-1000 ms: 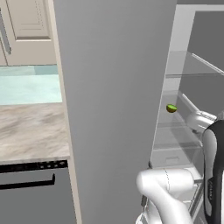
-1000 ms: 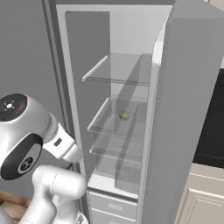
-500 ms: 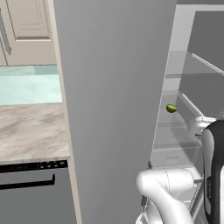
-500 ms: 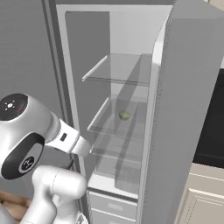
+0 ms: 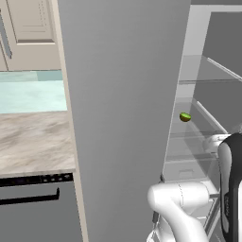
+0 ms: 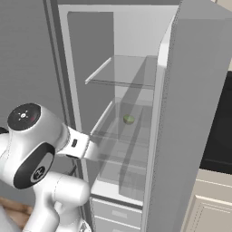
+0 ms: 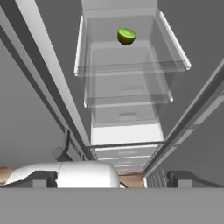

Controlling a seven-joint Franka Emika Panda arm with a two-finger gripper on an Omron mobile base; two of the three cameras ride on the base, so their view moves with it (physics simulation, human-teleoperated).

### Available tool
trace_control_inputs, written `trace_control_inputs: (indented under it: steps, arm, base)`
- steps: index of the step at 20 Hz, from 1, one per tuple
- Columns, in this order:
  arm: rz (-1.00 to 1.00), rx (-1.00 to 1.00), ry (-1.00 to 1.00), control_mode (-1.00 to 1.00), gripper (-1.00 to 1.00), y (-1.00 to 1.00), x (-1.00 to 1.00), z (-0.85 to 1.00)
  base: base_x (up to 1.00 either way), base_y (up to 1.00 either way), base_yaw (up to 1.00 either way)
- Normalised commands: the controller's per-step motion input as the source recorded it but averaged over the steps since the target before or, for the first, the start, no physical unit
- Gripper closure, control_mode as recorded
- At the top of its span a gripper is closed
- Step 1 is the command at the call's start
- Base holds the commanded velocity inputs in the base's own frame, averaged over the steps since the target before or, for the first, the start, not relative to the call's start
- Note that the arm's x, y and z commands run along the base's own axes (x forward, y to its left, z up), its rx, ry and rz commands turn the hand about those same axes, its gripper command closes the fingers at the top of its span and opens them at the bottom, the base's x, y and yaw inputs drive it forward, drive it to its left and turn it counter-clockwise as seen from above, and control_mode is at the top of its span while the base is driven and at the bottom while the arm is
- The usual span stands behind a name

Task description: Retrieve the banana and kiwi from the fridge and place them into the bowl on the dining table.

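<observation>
**Open fridge bay: room between the shelves, door hemming one side**

The fridge [image 6: 136, 41] stands open, and its tall grey door [image 5: 123, 94] swings out beside the opening, walling off that side. Inside, glass shelves [image 6: 122, 74] split the bay into layers; a gripper can pass only through the gaps between them. The kiwi [image 7: 126, 36] sits alone around the middle of its shelf, with bare glass in front of it and to both sides. Below, white drawers [image 7: 127, 151] close off the lower part of the bay. The gripper [image 7: 112, 177], jaws spread wide, hangs outside the opening, facing the shelf fronts.
</observation>
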Motion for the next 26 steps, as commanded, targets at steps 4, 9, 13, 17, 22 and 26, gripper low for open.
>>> trace_control_inputs:
  steps: [4, 9, 13, 17, 22, 26]
  arm:
    - [0.09, 0.00, 0.00, -1.00, -1.00, -0.13, 0.27, -0.20]
    - [0.08, 0.00, 0.00, -1.00, -1.00, -0.21, 0.33, -0.08]
    - [0.09, 0.00, 0.00, -1.00, -1.00, -0.13, 0.43, -0.14]
    - [0.09, 0.00, 0.00, -1.00, -1.00, -0.08, 0.38, -0.26]
    - [0.10, 0.00, 0.00, -1.00, -1.00, 0.00, 0.46, -0.32]
    - [0.12, 0.00, 0.00, -1.00, -1.00, 0.00, 0.49, -0.32]
  base:
    - [0.00, 0.00, 0.00]
    - [0.00, 0.00, 0.00]
    - [0.00, 0.00, 0.00]
    - [0.00, 0.00, 0.00]
    - [0.00, 0.00, 0.00]
    - [0.00, 0.00, 0.00]
